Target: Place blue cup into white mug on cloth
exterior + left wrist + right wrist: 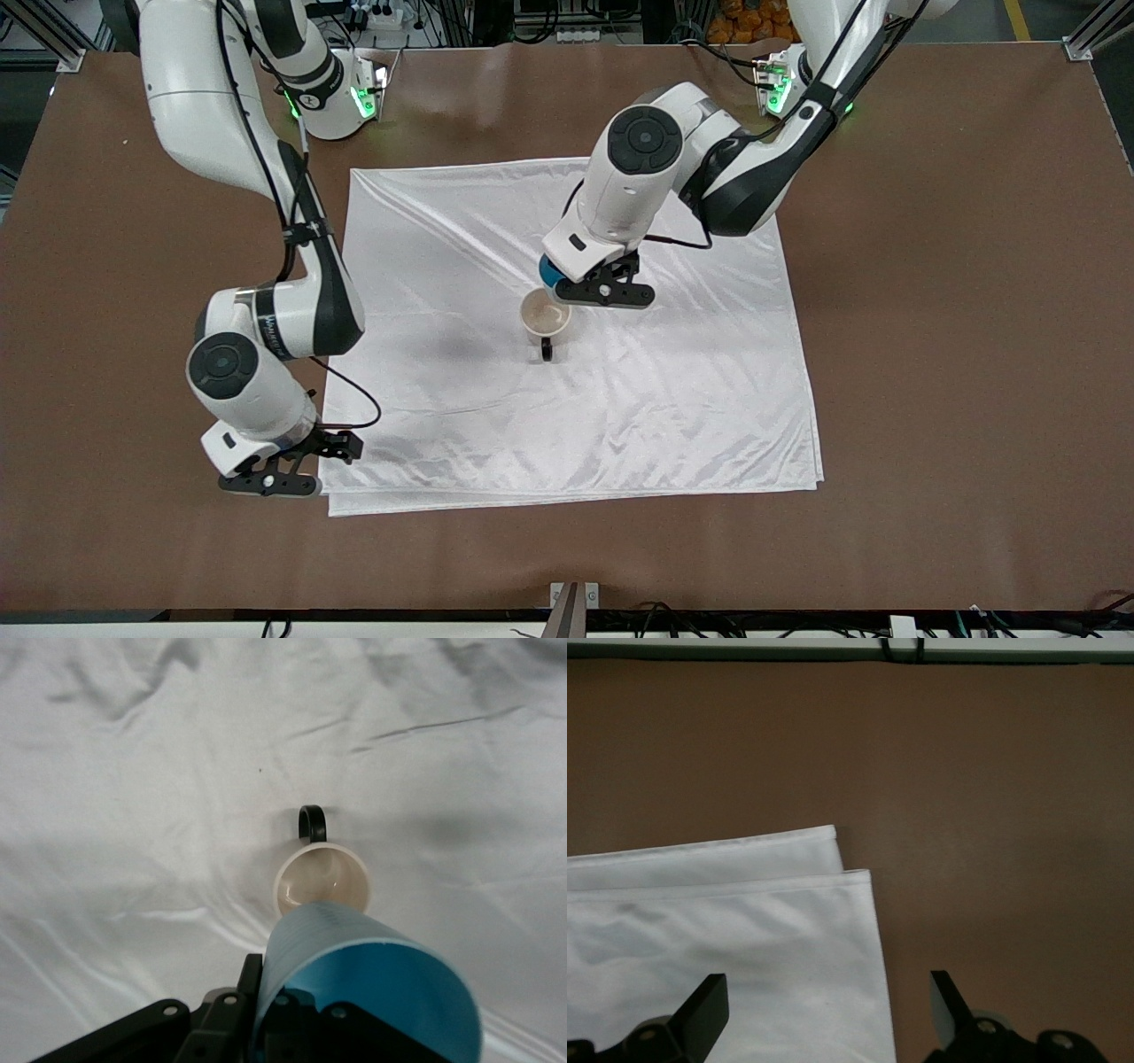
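Blue cup (372, 979), we see, is clamped in the left gripper (595, 285) above the white mug (544, 316) on the cloth (443, 266); the right gripper (828, 1010) moves, spread open, over the cloth's corner.

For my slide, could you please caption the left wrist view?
Left gripper holds the light-blue plastic cup above the cream-white ceramic mug on the shiny white cloth.

Brown table (930, 354) — white cloth (673, 399) lies directly on it, wrinkled, folded double.
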Controlling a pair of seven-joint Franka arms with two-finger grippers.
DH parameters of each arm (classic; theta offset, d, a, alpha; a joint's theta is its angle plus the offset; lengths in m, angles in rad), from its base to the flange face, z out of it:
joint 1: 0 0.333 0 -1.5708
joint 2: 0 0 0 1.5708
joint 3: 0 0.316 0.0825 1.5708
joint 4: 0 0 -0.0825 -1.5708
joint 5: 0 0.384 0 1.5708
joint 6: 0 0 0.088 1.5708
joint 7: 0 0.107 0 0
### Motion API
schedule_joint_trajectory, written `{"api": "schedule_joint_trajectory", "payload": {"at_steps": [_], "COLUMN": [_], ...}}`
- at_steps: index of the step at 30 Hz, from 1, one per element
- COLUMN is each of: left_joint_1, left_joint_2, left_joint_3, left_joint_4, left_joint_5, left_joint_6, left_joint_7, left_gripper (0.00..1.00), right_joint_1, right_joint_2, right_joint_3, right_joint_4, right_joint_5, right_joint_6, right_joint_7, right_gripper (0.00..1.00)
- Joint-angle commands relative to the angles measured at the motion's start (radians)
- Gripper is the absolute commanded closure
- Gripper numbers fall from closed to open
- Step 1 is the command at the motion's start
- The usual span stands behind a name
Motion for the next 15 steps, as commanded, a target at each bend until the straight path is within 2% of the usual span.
{"api": "schedule_joint_trajectory", "payload": {"at_steps": [1, 8, 15], "left_joint_1": [-0.040, -0.074, -0.143], "left_joint_2": [0.039, 0.072, 0.106], "left_joint_3": [0.017, 0.024, 0.082], "left_joint_4": [0.012, 0.012, 0.012], "left_joint_5": [0.015, 0.018, 0.024], "left_joint_6": [0.017, 0.043, 0.070], "left_joint_7": [-0.041, -0.064, -0.092], "left_gripper": [1.00, 1.00, 1.00], "right_joint_1": [-0.023, -0.068, -0.181], "right_joint_2": [-0.057, -0.153, -0.281], "right_joint_3": [0.009, 0.021, 0.113], "right_joint_4": [-0.018, -0.032, -0.032], "right_joint_5": [0.015, 0.012, 0.003], "right_joint_6": [-0.048, -0.166, -0.324], "right_joint_7": [-0.071, -0.079, -0.127], "right_gripper": [0.00, 0.00, 0.00]}}
